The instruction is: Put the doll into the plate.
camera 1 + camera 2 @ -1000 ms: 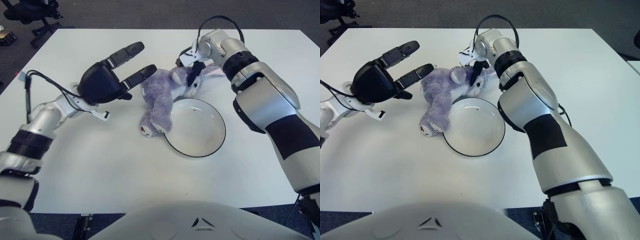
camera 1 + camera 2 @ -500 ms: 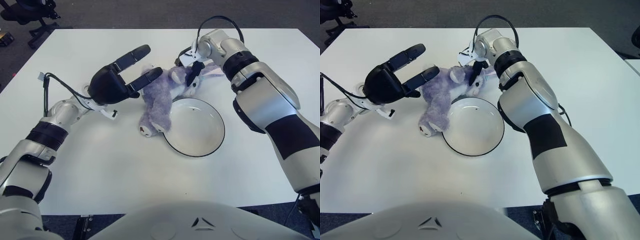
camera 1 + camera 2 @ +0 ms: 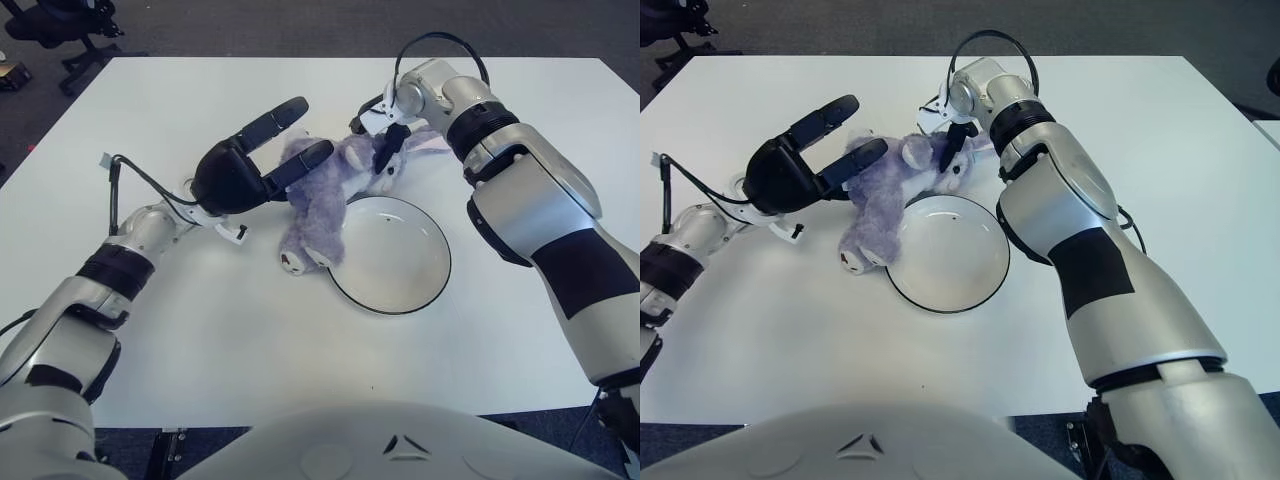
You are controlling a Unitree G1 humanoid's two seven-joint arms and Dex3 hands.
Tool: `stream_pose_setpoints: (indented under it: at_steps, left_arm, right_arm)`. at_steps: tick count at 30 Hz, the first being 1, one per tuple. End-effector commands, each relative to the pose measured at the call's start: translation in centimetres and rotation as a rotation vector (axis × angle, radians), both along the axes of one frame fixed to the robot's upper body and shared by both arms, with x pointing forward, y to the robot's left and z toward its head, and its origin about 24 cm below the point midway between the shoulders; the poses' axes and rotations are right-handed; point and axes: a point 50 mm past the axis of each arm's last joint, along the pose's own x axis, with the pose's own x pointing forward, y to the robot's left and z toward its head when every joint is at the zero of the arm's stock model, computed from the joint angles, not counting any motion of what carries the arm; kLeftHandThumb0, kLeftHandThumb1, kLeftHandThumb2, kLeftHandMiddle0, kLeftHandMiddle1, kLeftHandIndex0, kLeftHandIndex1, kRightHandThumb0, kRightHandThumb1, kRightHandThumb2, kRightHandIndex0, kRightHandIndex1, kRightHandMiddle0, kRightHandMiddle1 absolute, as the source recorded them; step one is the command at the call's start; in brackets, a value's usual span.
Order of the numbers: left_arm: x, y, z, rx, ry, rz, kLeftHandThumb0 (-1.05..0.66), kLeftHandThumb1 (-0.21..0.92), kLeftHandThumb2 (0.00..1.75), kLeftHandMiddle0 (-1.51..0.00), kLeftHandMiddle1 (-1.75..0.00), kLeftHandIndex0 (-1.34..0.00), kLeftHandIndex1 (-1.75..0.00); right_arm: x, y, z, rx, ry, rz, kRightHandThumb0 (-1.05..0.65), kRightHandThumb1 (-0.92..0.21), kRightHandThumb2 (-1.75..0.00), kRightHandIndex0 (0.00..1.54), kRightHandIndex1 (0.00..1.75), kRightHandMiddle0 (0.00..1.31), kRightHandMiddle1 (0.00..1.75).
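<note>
A purple plush doll [image 3: 318,205] lies on the white table, its feet toward me and its head at the far side, right beside the left rim of the white, black-edged plate [image 3: 400,265]. My left hand [image 3: 308,127], black, is open with its fingers spread at the doll's upper left; the lower finger [image 3: 305,156] lies against the doll's body and the upper finger stands free above it. My right hand [image 3: 388,142] is at the doll's head, a dark finger [image 3: 953,145] pressed onto it.
The white table [image 3: 200,330] extends wide toward me and on the right. An office chair base [image 3: 70,30] stands on the floor past the far left corner. The left arm's cable [image 3: 130,175] loops above the table.
My left hand has moved right across the table to the doll, and its lower finger now touches the plush body. The right hand, doll and plate have stayed in place.
</note>
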Motion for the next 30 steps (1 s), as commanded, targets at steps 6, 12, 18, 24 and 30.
stream_pose_setpoints:
  at_steps: [6,12,18,24,30]
  left_arm:
    - [0.6,-0.5,0.0,-0.024,-0.006,-0.055,-0.53,0.92,0.05,-0.33,0.00,-0.39,-0.03]
    - [0.6,-0.6,-0.3,0.002,0.018,-0.058,-0.53,0.92,0.04,-0.32,0.00,-0.38,-0.02]
    - [0.7,-0.6,-0.5,0.027,0.032,-0.051,-0.52,0.92,0.02,-0.33,0.00,-0.37,-0.02]
    - [0.8,-0.6,-0.7,0.036,0.040,-0.043,-0.52,0.92,0.02,-0.33,0.00,-0.37,-0.01]
    - [1.1,-0.8,-1.1,0.064,0.067,-0.016,-0.49,0.91,0.01,-0.36,-0.02,-0.36,-0.01]
  right_arm:
    - [-0.2,-0.3,-1.2,0.007,0.050,-0.021,-0.51,-0.92,-0.30,0.53,1.75,0.22,1.29]
    - [-0.1,-0.3,-1.2,0.011,0.049,-0.023,-0.52,-0.92,-0.30,0.54,1.75,0.21,1.42]
    - [-0.1,-0.3,-1.2,0.014,0.044,-0.021,-0.53,-0.92,-0.31,0.54,1.75,0.21,1.39]
    - [-0.1,-0.4,-1.1,0.015,0.040,-0.018,-0.53,-0.92,-0.31,0.55,1.75,0.21,1.36]
    - [0.0,-0.6,-1.0,0.016,0.033,-0.015,-0.55,-0.92,-0.32,0.56,1.75,0.23,1.25]
